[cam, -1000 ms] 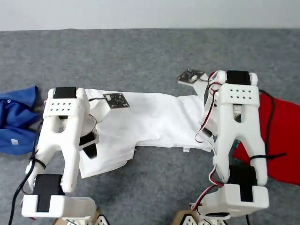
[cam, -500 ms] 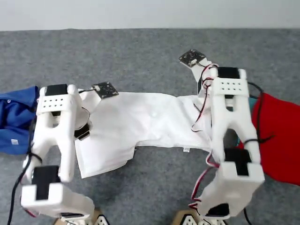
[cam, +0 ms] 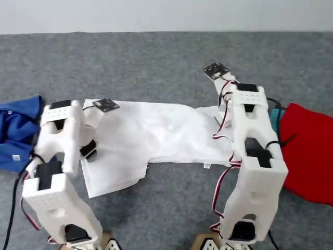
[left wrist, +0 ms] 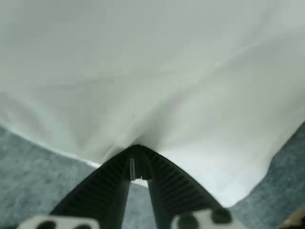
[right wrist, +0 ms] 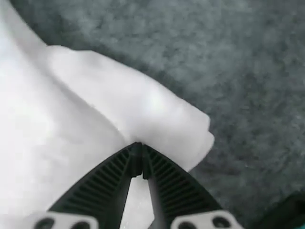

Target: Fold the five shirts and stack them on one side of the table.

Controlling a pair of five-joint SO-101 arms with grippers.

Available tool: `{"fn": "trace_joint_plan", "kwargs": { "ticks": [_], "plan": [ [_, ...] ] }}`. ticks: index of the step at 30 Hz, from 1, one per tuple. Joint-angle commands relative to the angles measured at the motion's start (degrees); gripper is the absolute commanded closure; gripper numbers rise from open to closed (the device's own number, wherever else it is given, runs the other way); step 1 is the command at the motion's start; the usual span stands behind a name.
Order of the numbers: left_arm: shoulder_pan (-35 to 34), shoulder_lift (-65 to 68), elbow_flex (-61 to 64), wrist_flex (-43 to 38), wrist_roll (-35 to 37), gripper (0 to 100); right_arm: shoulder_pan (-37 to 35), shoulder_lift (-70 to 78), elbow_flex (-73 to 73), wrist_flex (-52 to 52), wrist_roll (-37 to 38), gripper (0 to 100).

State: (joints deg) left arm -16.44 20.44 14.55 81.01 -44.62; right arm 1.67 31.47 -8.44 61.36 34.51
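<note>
On the grey table (cam: 156, 57) by a pale wall (cam: 156, 15), both jaws clench the white shirt (cam: 156, 135).

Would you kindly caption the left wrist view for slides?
Left gripper shut on a white fabric shirt over the grey felt table.

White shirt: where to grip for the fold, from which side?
Probably its two end edges, each from its own side: the white shirt lies flat and wide, and the left gripper and right gripper are shut on those edges.
</note>
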Motion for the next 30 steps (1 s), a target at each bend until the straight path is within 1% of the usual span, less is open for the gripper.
{"fn": "trace_joint_plan", "kwargs": {
  "ticks": [1, 6, 11, 13, 15, 16, 19, 21, 23, 26, 30],
  "plan": [
    [-3.43, -1.05, -2.07, -0.44, 0.62, 99, 1.01, -1.19, -5.19, 3.03, -0.79, 98.9],
    [-1.85, -9.23, -2.42, 3.52, 0.44, 99, -1.89, -3.47, -11.6, 10.33, -0.88, 98.9],
    [3.25, -19.6, -2.42, 6.42, 0.44, 99, -5.76, -4.97, -15.91, 9.98, -0.88, 98.9],
    [5.36, -22.15, -2.42, 5.01, 0.62, 99, -6.46, -4.0, -16.62, 7.87, -0.88, 98.9],
    [7.3, -22.68, -2.42, 0.88, 1.67, 99, -6.55, -2.59, -16.7, 5.23, -0.88, 98.9],
    [7.91, -22.33, -2.42, -1.49, 3.43, 99, -6.55, -1.71, -16.7, 4.18, -0.88, 98.9],
    [9.05, -18.46, -2.51, -9.58, 9.67, 99, -6.2, 1.27, -16.7, 1.8, -3.43, 98.9],
    [9.32, -14.42, -3.3, -13.8, 11.87, 99, -6.11, 2.86, -16.7, 1.19, -5.1, 98.9],
    [9.32, -9.49, -5.32, -16.09, 13.45, 99, -6.11, 4.18, -16.7, 1.27, -5.54, 98.9],
    [8.79, -0.79, -11.82, -15.38, 16.09, 99, -6.11, 5.85, -16.7, 1.27, -5.54, 98.9],
    [8.0, 10.73, -22.81, -8.88, 16.35, 99, -4.62, 7.25, -16.7, 1.36, -5.54, 98.9]
  ]
}}
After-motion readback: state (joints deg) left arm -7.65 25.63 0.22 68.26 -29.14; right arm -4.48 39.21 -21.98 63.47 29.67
